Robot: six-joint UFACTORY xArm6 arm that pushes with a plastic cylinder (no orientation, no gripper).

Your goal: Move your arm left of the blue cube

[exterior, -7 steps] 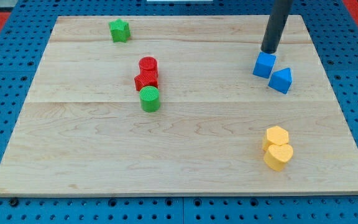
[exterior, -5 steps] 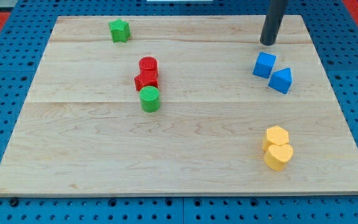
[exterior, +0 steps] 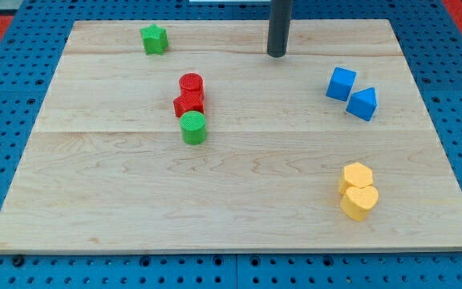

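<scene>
The blue cube (exterior: pixel 341 83) sits on the wooden board (exterior: pixel 119 185) at the view's right, touching a blue triangular block (exterior: pixel 362 103) on its lower right. My tip (exterior: pixel 276 54) rests on the board near the view's top, to the upper left of the blue cube and well apart from it. The dark rod rises out of the view's top edge.
A green star block (exterior: pixel 155 38) lies at the top left. A red cylinder (exterior: pixel 191 83), a red star-like block (exterior: pixel 188 103) and a green cylinder (exterior: pixel 192 127) cluster left of centre. A yellow hexagon (exterior: pixel 358 175) and a yellow heart (exterior: pixel 359 202) sit at the lower right.
My tip has moved away from the blue cube's top edge, up and then to the view's left along the top of the board. No block has moved.
</scene>
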